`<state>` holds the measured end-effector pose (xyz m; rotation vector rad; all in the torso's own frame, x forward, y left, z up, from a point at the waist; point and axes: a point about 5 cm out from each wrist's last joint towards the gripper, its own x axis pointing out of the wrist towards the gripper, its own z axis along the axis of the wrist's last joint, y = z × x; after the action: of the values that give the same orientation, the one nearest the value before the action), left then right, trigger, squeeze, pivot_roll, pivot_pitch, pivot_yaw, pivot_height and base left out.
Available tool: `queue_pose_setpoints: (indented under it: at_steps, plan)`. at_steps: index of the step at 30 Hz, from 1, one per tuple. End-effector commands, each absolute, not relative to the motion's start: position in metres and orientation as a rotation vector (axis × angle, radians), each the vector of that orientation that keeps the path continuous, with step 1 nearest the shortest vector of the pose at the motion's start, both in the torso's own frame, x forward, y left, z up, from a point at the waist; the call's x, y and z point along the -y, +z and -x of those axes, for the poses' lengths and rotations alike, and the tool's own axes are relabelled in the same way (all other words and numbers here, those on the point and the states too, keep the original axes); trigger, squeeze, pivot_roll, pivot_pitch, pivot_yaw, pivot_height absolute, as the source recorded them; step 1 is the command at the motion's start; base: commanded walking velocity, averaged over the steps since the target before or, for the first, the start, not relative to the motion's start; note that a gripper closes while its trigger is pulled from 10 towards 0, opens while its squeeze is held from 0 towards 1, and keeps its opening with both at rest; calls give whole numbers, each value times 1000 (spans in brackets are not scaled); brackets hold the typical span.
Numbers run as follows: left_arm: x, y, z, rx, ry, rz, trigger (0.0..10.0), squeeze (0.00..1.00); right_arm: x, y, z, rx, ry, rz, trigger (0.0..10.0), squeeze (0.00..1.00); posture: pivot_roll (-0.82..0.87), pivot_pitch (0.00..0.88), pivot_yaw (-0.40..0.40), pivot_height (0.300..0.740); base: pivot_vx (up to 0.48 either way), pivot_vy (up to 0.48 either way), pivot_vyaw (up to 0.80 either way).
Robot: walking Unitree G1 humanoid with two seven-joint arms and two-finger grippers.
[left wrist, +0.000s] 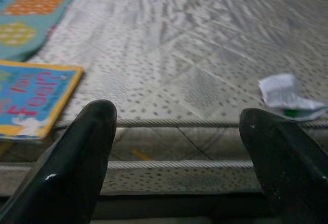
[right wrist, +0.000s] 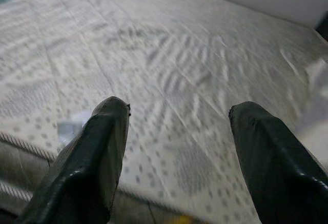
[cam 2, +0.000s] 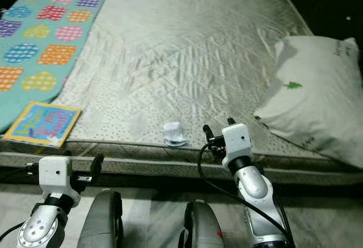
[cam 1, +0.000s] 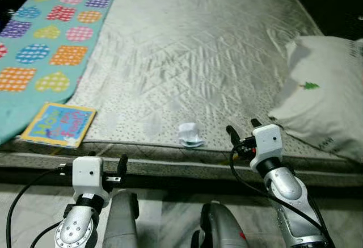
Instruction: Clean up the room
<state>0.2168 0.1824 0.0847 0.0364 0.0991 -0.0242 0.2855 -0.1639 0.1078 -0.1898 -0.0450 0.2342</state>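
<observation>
A crumpled white wrapper (cam 1: 190, 134) with a bit of green lies on the grey quilted mattress (cam 1: 187, 49), close to its front edge. A colourful children's book (cam 1: 59, 124) rests flat at the front left corner, partly on a teal patchwork blanket (cam 1: 51, 38). My right gripper (cam 1: 243, 125) is open and hovers over the mattress edge, a little right of the wrapper. My left gripper (left wrist: 177, 112) is open too, held lower in front of the bed's side, between the book and the wrapper. Neither holds anything.
A white pillow (cam 1: 326, 97) with a small green tree print lies at the bed's right side. The blanket covers the left strip of the bed. My grey legs (cam 1: 122, 219) stand on pale marbled floor right against the bed's front.
</observation>
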Motion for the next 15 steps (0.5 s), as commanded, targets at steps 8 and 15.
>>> queue_pose_setpoints:
  at_steps: [8,15]
  plan:
    - [-182,84,-215,-108,-31,-17,10000,0,164,107,-283,42,257,191,10000,0,-18,224,-79,580,0,0,0]
    - [-182,82,-215,-114,-35,-6,10000,0,164,107,-283,39,262,189,10000,0,-17,219,-80,575,0,0,0]
